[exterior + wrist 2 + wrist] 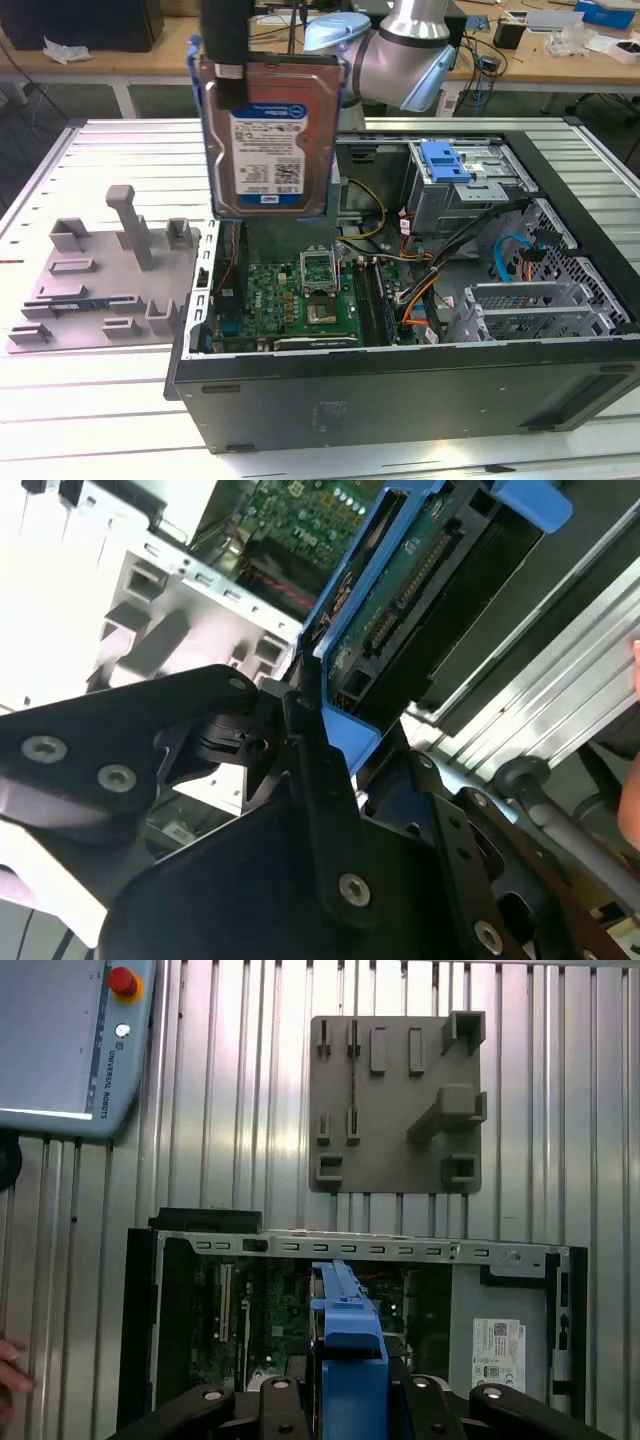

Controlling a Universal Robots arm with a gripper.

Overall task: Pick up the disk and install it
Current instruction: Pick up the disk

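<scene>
Ribbed pale metal tabletop [100, 150] spans the scene, with workshop clutter behind it. Toward the exterior view's left lies a flat grey plastic fixture plate [110, 275] with upright pegs and blocks, just beside the open black computer case [400, 400]. Above the case's left part hangs the disk [268, 140], a flat silver-metal rectangle with a blue-and-white label and a bright blue plastic frame. It is upright, with its label toward the exterior camera. The black claw [230, 85] is clamped on its upper edge, one finger [228, 50] lying across the label side. In the second wrist view the fingers pinch its blue frame from both sides. Below the disk, inside the case, sits the green motherboard [290, 295]. Further right, the silver-and-blue robot arm [400, 60] reaches in from behind. A bare blue plastic latch piece [445, 160] sits on the grey metal drive cage [470, 200] inside the case.
</scene>
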